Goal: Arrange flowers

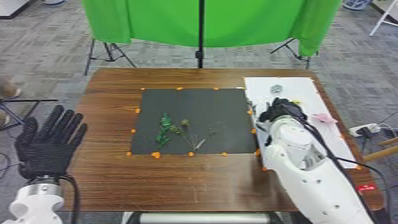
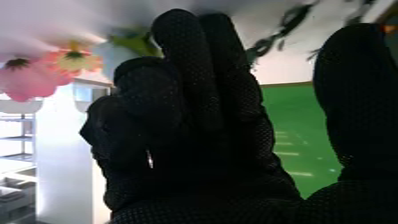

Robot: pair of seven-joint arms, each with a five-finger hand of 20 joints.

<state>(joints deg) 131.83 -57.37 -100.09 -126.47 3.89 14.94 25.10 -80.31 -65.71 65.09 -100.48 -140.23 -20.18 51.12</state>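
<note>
Over the white sheet at the table's right side is my right hand, palm down. In the right wrist view the right hand is open, thumb held apart from the fingers, with nothing between them. Beyond it are a pink flower, a yellow-and-pink flower and a dark leafy stem. On the black mat lie a green leafy sprig and thin stems with small heads. My left hand is open beside the table's left edge.
A pink flower and a grey-green piece lie on the white sheet near the right hand. Orange markers edge the black mat. Behind the brown table hangs a green cloth on stands.
</note>
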